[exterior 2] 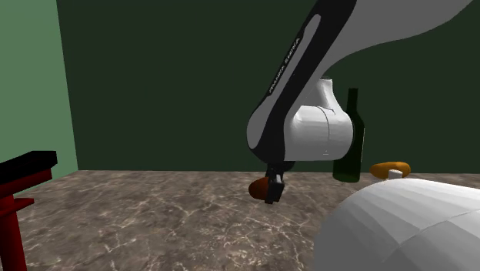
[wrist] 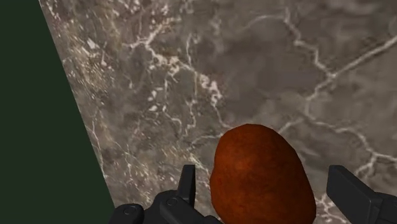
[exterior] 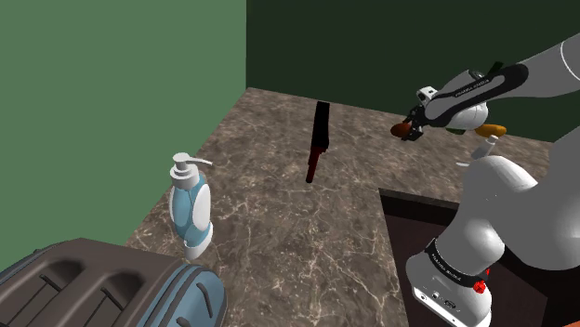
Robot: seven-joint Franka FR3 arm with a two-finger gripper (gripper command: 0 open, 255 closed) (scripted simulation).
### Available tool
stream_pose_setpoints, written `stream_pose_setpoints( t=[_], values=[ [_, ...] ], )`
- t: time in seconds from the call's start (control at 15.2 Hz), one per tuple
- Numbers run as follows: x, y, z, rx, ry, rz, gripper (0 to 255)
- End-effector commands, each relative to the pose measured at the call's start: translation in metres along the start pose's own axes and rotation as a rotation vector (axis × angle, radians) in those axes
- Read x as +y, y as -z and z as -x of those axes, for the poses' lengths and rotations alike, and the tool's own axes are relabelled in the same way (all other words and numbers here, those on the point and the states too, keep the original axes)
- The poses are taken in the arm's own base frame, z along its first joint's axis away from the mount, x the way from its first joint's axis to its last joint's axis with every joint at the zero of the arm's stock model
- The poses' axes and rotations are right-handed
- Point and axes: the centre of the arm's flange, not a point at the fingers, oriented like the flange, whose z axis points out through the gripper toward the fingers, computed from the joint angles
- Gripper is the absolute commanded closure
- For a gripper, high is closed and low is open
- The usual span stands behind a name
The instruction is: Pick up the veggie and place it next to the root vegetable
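Gripper (wrist: 262,181) open: black fingers straddle reddish-brown veggie (wrist: 254,153), gap on each side. Cannot tell whether veggie rests on marbled counter (wrist: 254,63). Orange root vegetable (exterior 2: 389,168) lies apart, beside green bottle (exterior 2: 350,138). White lettering along arm (exterior 2: 286,61) is unreadable.

veggie (wrist: 257,159) reddish-brown | counter (wrist: 254,63) brown, white-veined | bottle (exterior 2: 351,142) dark green | root vegetable (exterior 2: 388,168) orange | pincer (wrist: 267,184) black

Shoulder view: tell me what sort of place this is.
Probably a kitchen counter in a house: a brown marbled worktop against green walls, with what looks like a toaster and a pump soap dispenser standing on it, and a dark bottle by the back wall.
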Motion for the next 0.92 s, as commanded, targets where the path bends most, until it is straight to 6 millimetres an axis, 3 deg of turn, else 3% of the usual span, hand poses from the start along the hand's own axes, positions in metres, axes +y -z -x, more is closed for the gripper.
stream_pose_setpoints(
  t=[0.0,0.4,0.46,0.86],
  values=[
    [-0.0002,-0.0042,-0.0003,-0.001,0.001,0.001,0],
    [-0.0002,-0.0042,-0.0003,-0.001,0.001,0.001,0],
    [-0.0002,-0.0042,-0.0003,-0.001,0.001,0.001,255],
    [-0.0001,-0.0042,-0.0004,-0.001,0.001,0.001,255]
  ],
)
